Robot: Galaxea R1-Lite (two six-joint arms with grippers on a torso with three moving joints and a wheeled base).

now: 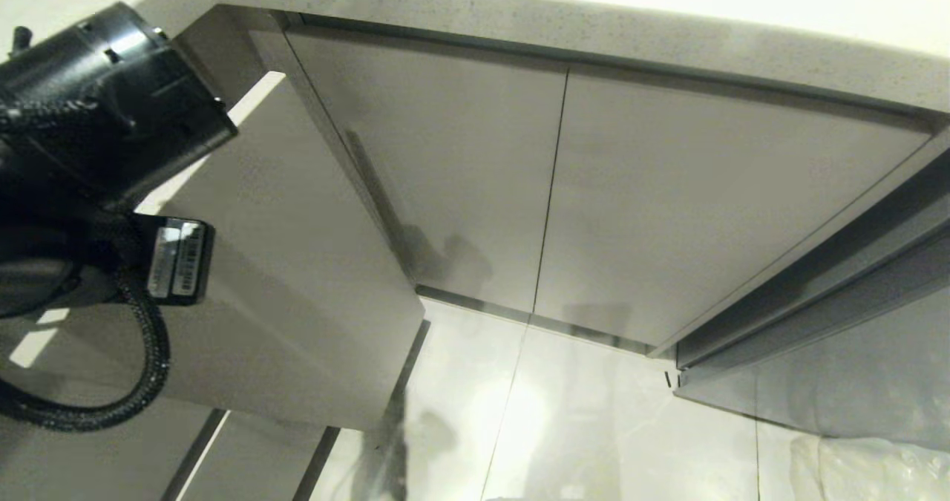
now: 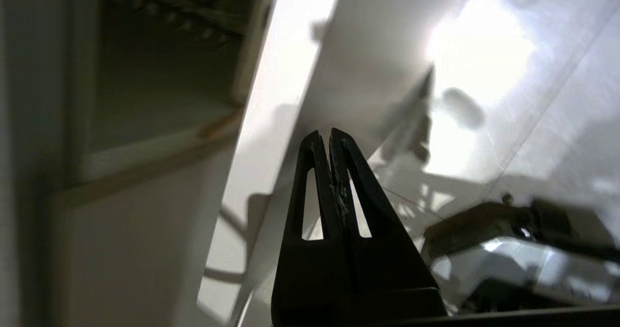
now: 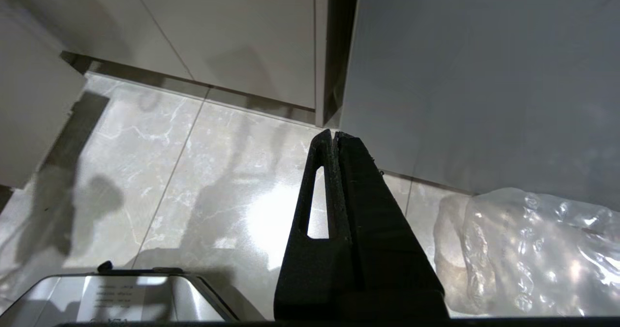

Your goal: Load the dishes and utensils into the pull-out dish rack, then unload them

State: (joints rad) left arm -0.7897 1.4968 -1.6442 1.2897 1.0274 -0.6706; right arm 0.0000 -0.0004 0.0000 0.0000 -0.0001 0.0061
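Below the speckled stone counter (image 1: 594, 18), your pull-out dish rack (image 1: 312, 263) juts over glossy tile, its flat pale-grey panel smooth and gripless, so I judge the left gripper (image 2: 330, 140), slim black fingers clenched on nothing like the right gripper (image 3: 334, 137), could skid off its edge.

Left arm (image 1: 96, 107) is a chunky glossy black housing with small screws, a thick braided black cable looping under it and a white barcode sticker (image 1: 177, 257) on one side. Both grippers — left gripper (image 2: 330, 140), right gripper (image 3: 334, 140) — have matte black tapered fingers with long slots cut through.
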